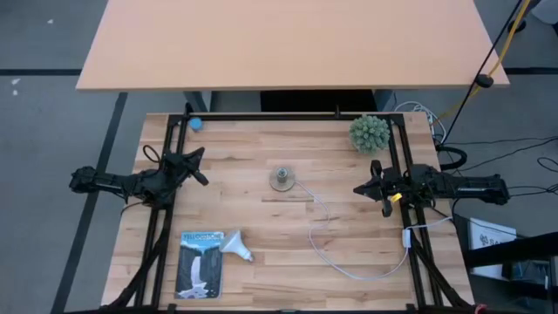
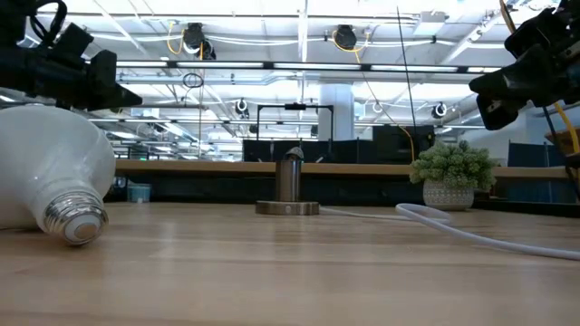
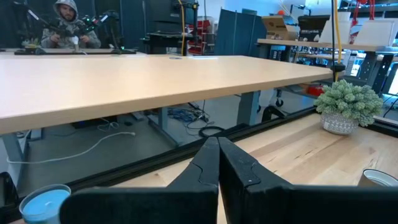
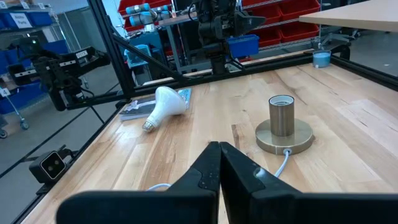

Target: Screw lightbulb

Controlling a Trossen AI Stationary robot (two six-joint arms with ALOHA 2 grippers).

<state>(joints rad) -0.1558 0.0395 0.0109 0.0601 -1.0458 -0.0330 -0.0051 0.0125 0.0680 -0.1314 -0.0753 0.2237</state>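
My left gripper (image 1: 202,166) hangs pinched together over the table's (image 1: 261,262) left edge. The lightbulb (image 1: 236,245) lies on its side at the front, touching a blue card (image 1: 200,264), well apart from the socket (image 1: 282,179) mid-table. My right gripper (image 1: 362,188) is pinched together too, at the right edge.

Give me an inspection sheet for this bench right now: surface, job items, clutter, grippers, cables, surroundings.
Surface: light wooden butcher-block table, framed by black rails.
Job's things: white frosted lightbulb lying on its side near the front left, its globe by the flat blue packaging card; round metal socket on a disc base upright mid-table, empty.
Clutter: small green potted plant at the back right; small blue round object at the back left corner.
Grippers: left gripper shut, at the left edge; right gripper shut, at the right edge; neither holds anything.
Cables: white cord looping from the socket to the right edge.
Surroundings: long tan desk behind; a seated person far off.
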